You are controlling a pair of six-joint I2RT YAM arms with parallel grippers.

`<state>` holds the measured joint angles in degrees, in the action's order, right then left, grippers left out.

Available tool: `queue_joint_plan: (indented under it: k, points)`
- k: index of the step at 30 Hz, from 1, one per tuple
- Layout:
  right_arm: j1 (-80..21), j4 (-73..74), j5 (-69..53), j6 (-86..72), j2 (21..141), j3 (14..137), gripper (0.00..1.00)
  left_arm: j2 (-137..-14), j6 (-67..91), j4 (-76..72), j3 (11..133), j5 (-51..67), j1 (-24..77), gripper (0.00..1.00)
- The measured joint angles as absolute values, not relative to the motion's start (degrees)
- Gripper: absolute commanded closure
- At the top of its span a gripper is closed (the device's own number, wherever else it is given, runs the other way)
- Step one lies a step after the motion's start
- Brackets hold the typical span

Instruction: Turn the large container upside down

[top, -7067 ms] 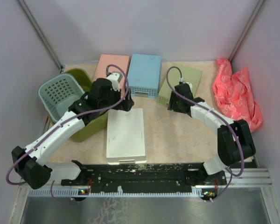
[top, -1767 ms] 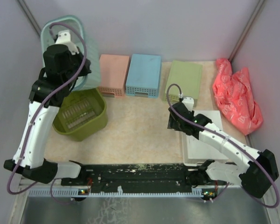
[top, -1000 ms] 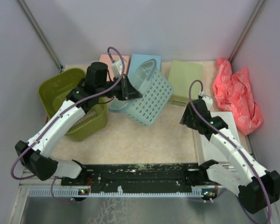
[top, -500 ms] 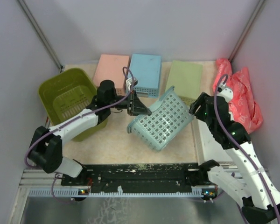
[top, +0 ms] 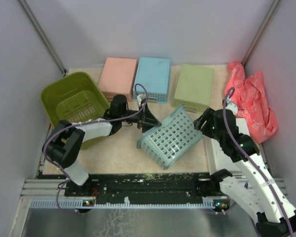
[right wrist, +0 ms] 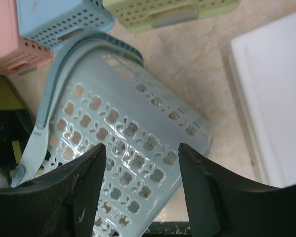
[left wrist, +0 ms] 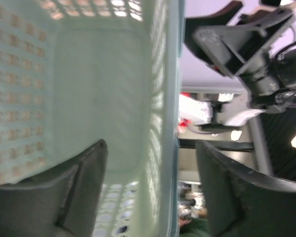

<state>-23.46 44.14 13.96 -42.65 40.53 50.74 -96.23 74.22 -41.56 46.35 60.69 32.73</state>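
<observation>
Left pincer (left wrist: pixel 150 145) has its fingers apart, one on each side of the rim wall of a teal perforated plastic basket (top: pixel 170 138). One finger is inside the basket and the other outside. In the left wrist view a gap shows between the wall and each finger, so it straddles the wall without clamping it. The teal basket lies tipped on its side on the bench (top: pixel 123 148), its open mouth facing this pincer.

The right pincer (right wrist: pixel 141 148) is also spread wide and holds nothing. It hangs above the teal basket's perforated side, and a white flat rectangular plastic tray (right wrist: pixel 271 98) lies just beside it on its right.

The olive-green slotted plastic basket (top: pixel 71 106), the largest container, stands upright with its open side up. It sits to the left of the left pincer, back along that arm, apart from the fingers and well apart from the right pincer.
</observation>
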Motion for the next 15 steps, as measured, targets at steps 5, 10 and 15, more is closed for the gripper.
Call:
queue_joint_plan:
  k: [5, 10, 15]
  points:
    - [-23.46, 44.21, 9.26, -45.76, 40.32, 47.13, 0.4, -93.47, 50.96, -11.22, 57.17, 51.64, 32.73, 0.0]
    - [-23.46, 44.64, 8.84, -46.81, 38.5, 46.89, 0.4, -90.3, 36.01, 6.87, 65.52, 40.53, 32.77, 0.0]
    - [-23.46, 47.59, 10.04, -48.25, 36.67, 46.92, 0.4, -87.9, 24.38, 20.86, 73.87, 22.96, 37.15, 0.04]
